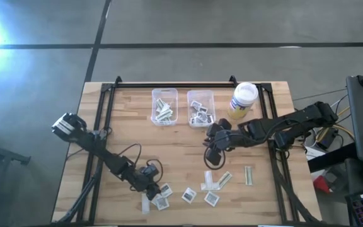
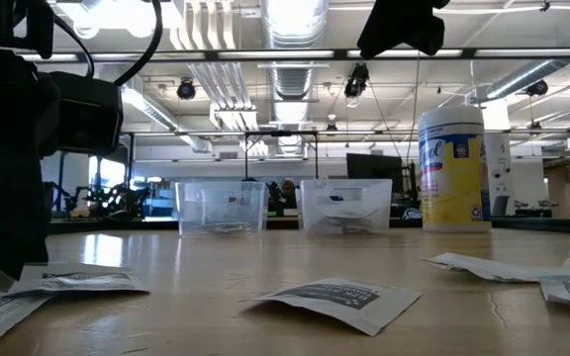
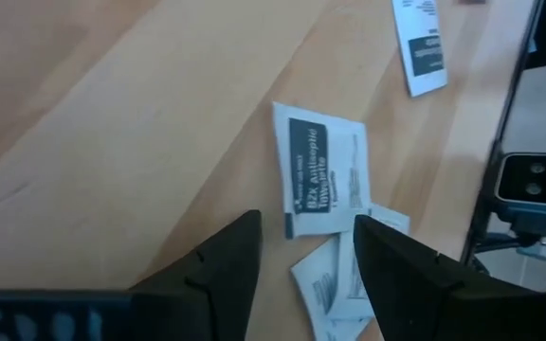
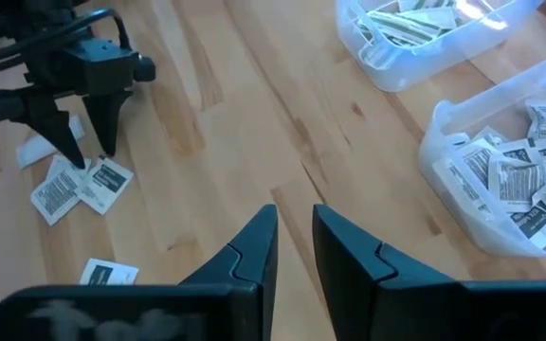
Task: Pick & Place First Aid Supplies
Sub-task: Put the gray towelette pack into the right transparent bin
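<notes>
Left hand [image 1: 151, 187] is down low at the front edge of the bench [image 1: 137, 139], fingers about half open and empty, straddling a small cluster of packets [image 1: 161, 197]. In its wrist view the fingertips [image 3: 240, 248] bracket a square white antiseptic wipe [image 3: 322, 175], dark printed band down 1 side, overlapping another packet beneath. This looks like the pick step: line up, then pinch. The next move calls for catching only the top packet, and these thin, flat paper sachets lie flush on the wood, so a finger likely needs to get under an edge.

Right hand [image 1: 214, 140] hangs over mid-bench just in front of the right bin [image 1: 200, 107], fingers narrow with a slim gap and nothing between them in its wrist view; I judge it is between drops.

The 2 clear plastic bins look sorted: long pale strips in the left bin [image 1: 164, 106], square printed wipes in the right. More loose packets sit front right, including a narrow strip [image 1: 249, 174]. A white-lidded yellow jar [image 1: 242, 99] stands beside the bins. The bench is pale, glossy butcher-block wood.
</notes>
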You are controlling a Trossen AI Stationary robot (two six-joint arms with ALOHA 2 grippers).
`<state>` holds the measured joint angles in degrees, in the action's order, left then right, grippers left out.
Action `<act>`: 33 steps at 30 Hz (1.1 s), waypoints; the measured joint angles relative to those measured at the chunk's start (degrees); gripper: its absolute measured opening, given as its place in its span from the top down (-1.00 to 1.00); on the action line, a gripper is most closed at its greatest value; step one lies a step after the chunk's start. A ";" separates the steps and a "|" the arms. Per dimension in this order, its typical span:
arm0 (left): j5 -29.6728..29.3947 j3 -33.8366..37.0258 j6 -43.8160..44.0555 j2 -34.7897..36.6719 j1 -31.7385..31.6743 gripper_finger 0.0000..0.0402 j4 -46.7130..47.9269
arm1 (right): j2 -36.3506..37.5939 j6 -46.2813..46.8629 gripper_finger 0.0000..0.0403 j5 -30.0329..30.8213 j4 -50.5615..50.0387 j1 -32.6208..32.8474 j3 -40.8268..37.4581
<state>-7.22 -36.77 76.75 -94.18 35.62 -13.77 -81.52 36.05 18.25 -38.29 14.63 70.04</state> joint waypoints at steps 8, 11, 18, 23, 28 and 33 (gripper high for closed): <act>0.20 0.00 -0.61 -2.29 0.00 0.05 -5.30 | 0.00 -0.04 0.61 1.61 0.12 -0.01 0.00; 0.13 0.00 -0.48 -3.19 0.00 0.05 -5.57 | 0.00 -0.04 0.59 1.62 0.11 -0.01 0.00; -0.09 -0.07 -0.19 -3.95 -0.23 0.12 -5.22 | 0.00 -0.04 0.58 1.62 0.09 -0.01 0.00; -0.02 -0.07 -0.67 -3.94 -0.24 0.38 -5.09 | 0.00 -0.04 0.63 1.51 0.09 -0.01 0.00; 0.72 -0.09 -3.56 -3.80 -0.17 0.73 -4.95 | 0.00 -0.02 0.67 1.45 0.07 0.12 0.00; -0.07 0.11 -6.26 -2.77 -0.20 0.97 -4.37 | 0.00 -0.01 0.71 1.43 0.07 0.56 0.00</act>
<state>-7.29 -36.66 70.49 -96.96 35.42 -18.14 -81.52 36.04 19.68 -38.22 15.18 70.04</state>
